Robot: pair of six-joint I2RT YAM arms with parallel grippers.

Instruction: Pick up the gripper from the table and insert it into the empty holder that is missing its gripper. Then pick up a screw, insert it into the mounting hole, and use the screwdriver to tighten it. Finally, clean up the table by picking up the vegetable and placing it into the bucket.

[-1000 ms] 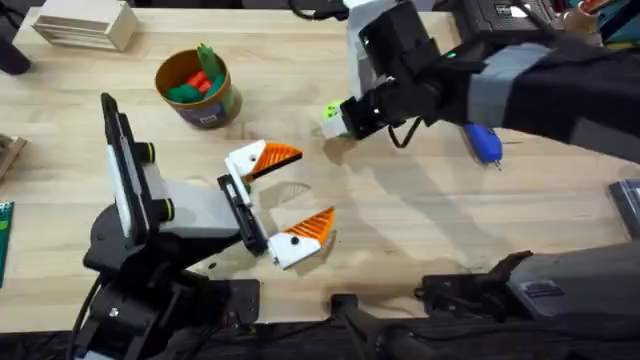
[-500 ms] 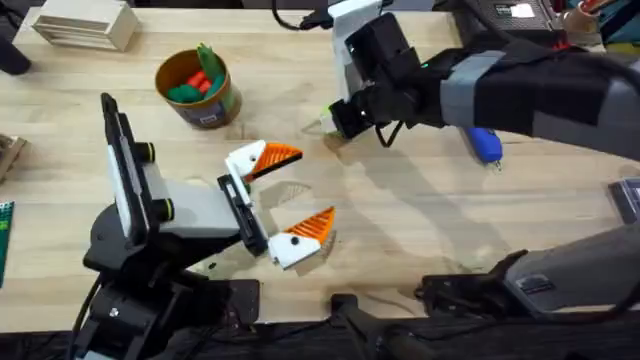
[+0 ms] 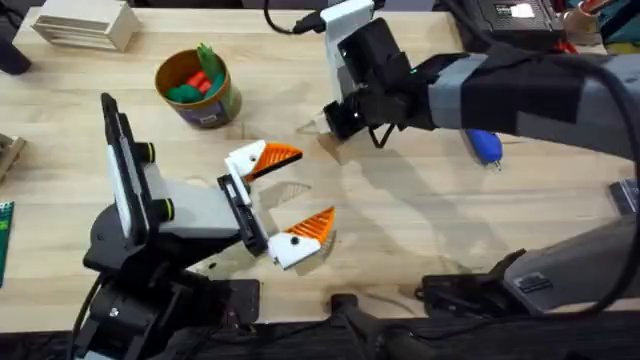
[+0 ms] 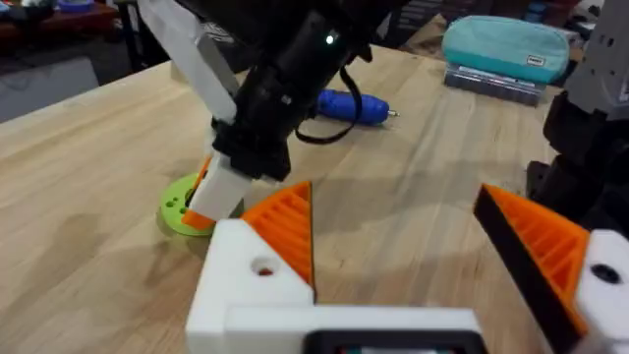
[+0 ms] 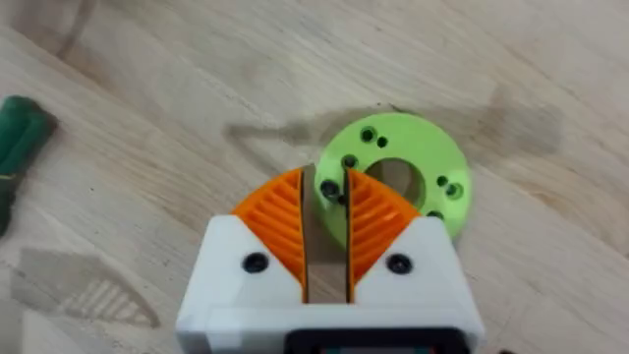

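Since a second ago the right arm has swung further toward the worktop's far side and leftward, so the right gripper (image 3: 327, 122) now sits a little closer to the bucket than it did; nothing else on the worktop has shifted.

Nearest the front edge, the left gripper (image 3: 282, 200) lies low over the wood with its white-and-orange fingers spread wide apart, holding nothing. In its wrist view both fingers carry orange tips.

Beyond it, around the worktop's middle, the right gripper points down at a lime-green ring-shaped disc (image 5: 402, 170) lying flat on the wood. Its orange pads (image 5: 276, 222) are drawn nearly together with a slim gap left, their tips resting on the ring's near edge; a small dark screw (image 5: 330, 189) seems to be pinched between the tips, though that is hard to make out. A dark green vegetable (image 5: 18, 140) lies on the wood off to one side of the ring.

Toward the right edge lies the blue screwdriver (image 3: 485, 144), well apart from the ring. Near the far left corner stands the bucket (image 3: 196, 87), upright, with green and orange-red toy vegetables inside.
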